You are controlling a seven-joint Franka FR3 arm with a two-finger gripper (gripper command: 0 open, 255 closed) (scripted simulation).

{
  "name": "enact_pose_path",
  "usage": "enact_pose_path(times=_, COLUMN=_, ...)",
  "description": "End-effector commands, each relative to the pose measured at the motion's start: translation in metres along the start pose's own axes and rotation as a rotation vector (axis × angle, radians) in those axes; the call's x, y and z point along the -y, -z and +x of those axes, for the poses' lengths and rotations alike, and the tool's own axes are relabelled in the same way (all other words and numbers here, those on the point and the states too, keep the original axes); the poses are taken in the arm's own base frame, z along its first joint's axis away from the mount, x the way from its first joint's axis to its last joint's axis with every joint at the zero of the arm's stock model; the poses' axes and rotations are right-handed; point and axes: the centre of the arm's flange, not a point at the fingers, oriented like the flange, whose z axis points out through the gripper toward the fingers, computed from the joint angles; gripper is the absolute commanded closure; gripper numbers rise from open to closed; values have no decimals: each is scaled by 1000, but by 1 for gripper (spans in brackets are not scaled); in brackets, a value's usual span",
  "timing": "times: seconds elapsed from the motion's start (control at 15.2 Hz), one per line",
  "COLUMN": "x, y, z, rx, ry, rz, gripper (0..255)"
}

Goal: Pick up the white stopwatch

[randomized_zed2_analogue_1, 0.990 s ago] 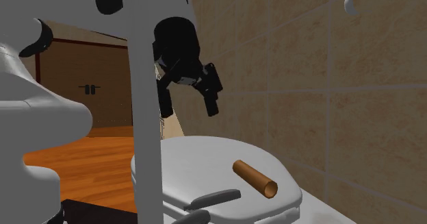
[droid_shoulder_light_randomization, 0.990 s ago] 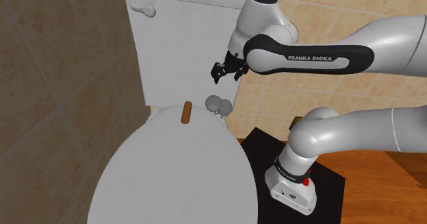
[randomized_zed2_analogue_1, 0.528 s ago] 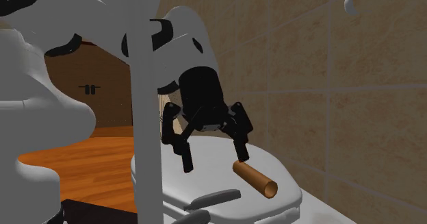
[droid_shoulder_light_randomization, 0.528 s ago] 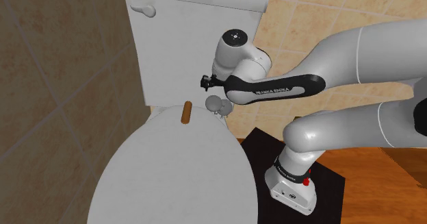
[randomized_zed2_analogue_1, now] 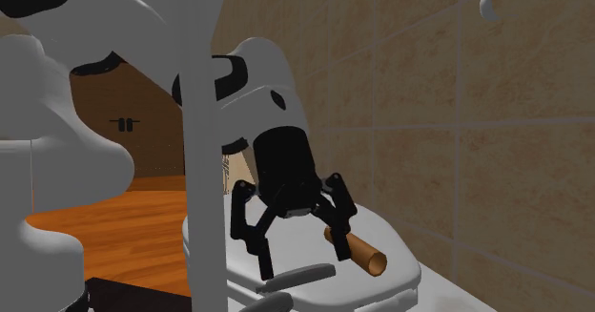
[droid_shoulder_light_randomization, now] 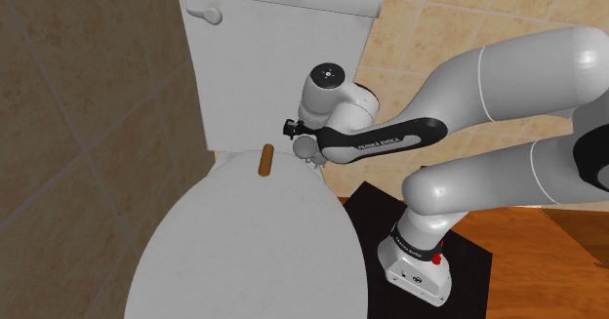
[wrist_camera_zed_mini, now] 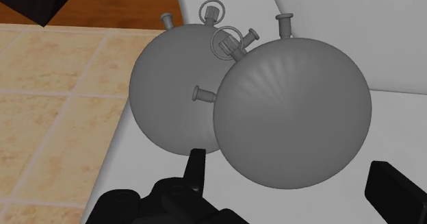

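The tool [wrist_camera_zed_mini: 290, 166], fingers apart, straddles the nearer grey stopwatch [wrist_camera_zed_mini: 292, 106], which overlaps a second stopwatch [wrist_camera_zed_mini: 167, 92] at the edge of the toilet [wrist_camera_zed_mini: 404, 44].

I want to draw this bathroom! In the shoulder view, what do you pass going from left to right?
First the flush handle → brown tube → grey stopwatches → robot's base.
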Motion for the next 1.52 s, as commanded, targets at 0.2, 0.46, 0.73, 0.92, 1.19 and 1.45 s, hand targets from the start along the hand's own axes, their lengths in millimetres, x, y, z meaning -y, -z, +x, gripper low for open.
enact_pose_path(times=0.2, x=0, y=-4, z=-1, rx=0, ry=0, rz=1, gripper=255)
enact_pose_path(times=0.46, x=0, y=-4, z=-1, rx=0, ry=0, rz=1, gripper=255)
enact_pose_path(times=0.73, x=0, y=1, z=2, rx=0, ry=0, rz=1, gripper=255)
enact_pose_path(times=0.92, x=0, y=15, z=10, rx=0, ry=0, rz=1, gripper=255)
enact_pose_path(times=1.19, x=0, y=32, z=22, rx=0, ry=0, rz=1, gripper=255)
enact_pose_path(times=1.45, x=0, y=50, z=33, rx=0, ry=0, rz=1, gripper=255)
